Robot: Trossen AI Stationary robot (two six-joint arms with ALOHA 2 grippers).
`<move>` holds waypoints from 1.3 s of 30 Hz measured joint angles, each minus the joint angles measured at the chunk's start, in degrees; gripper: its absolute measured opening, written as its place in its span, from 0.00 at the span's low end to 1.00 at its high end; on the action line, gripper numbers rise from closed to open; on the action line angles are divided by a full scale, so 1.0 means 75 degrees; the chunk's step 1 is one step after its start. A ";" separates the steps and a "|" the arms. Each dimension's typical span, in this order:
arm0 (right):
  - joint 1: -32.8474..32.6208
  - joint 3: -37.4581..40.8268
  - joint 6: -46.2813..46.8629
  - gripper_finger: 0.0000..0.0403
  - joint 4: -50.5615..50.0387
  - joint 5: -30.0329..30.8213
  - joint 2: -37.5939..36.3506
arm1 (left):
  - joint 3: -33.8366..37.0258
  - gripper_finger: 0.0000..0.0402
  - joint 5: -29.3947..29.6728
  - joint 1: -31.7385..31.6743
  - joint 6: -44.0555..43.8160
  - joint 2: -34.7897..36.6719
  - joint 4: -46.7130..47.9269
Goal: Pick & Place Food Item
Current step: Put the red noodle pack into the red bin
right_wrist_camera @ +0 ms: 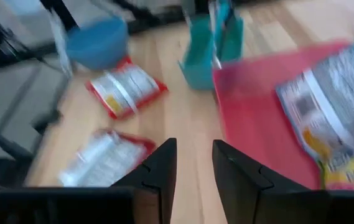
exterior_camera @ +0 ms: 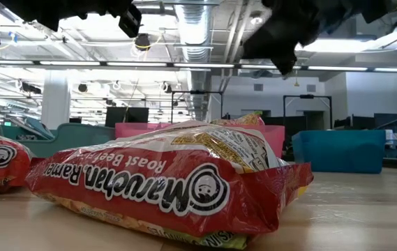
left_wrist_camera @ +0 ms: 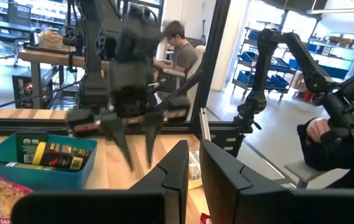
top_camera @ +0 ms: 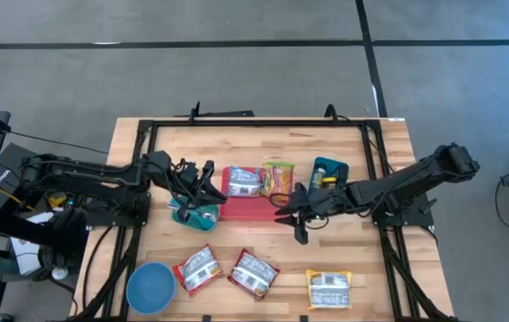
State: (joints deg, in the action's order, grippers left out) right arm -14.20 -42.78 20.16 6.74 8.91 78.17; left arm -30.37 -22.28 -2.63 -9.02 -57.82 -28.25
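**Low view partly blocked by a ramen packet; both grippers empty above the table**

Low view gives us little: a red ramen packet (exterior_camera: pixel 170 181) fills its lower middle, and dark parts of the arms show along the upper edge. The right wrist picture is smeared, so labels on the packets there cannot be read.

From above, we see the left gripper (top_camera: pixel 202 182) over a small teal bin (top_camera: pixel 193 215), beside the red tray (top_camera: pixel 247 209). Its fingers (left_wrist_camera: pixel 175 168) stand nearly together with a thin slit between them, and nothing is in it. The right gripper (top_camera: pixel 292 217) hangs at the tray's other end; its fingers (right_wrist_camera: pixel 164 163) stand a little apart, holding nothing.

Two food packets (top_camera: pixel 261 180) lie on the tray's far side. Three more packets (top_camera: pixel 252 273) and a blue bowl (top_camera: pixel 149 287) lie on the wooden table (top_camera: pixel 379 143) nearer the front. A second teal bin (top_camera: pixel 330 170) holds small packages.

Beyond the table we see a person seated at a desk (left_wrist_camera: pixel 180 50), and a hand (left_wrist_camera: pixel 323 129) at the picture's edge.
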 joint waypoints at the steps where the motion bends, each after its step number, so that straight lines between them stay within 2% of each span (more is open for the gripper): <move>1: 0.0025 0.0037 0.0003 0.24 -0.0135 -0.0005 0.0011 | 0.0000 0.09 0.0000 0.0000 -0.0002 0.0002 -0.0006; 5: 0.0197 -0.0075 0.0098 0.24 -0.0001 -0.0271 0.0427 | 0.0033 0.08 0.0000 0.0000 -0.0002 0.0002 0.0001; 8: 0.0224 -0.0372 0.0117 0.24 0.0121 -0.0765 0.0917 | 0.0035 0.08 0.0003 0.0000 -0.0031 0.0003 0.0049; 15: 0.0168 -0.0976 0.0513 0.24 -0.0667 -0.1937 0.1709 | 0.0038 0.08 0.0035 0.0045 -0.0034 0.0003 0.0161; 23: -0.0119 -0.1344 0.0519 0.24 -0.1159 -0.2011 0.1885 | 0.0038 0.08 0.0032 0.0076 -0.0034 0.0003 0.0172; 27: -0.0547 -0.1332 0.0519 0.24 -0.1286 -0.1911 0.1891 | 0.0038 0.08 0.0030 0.0076 -0.0034 0.0003 0.0166; 37: -0.2344 -0.1332 0.0052 0.24 -0.1313 -0.0116 0.1891 | 0.0038 0.08 0.0028 0.0073 -0.0034 0.0003 0.0160; 39: -0.2567 -0.1332 -0.0514 0.24 -0.1380 -0.0002 0.1891 | 0.0038 0.08 0.0026 0.0073 -0.0034 0.0003 0.0160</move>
State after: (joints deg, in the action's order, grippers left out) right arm -33.45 -52.77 16.31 -3.61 8.89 92.36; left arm -30.09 -22.09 -2.09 -9.28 -57.80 -27.05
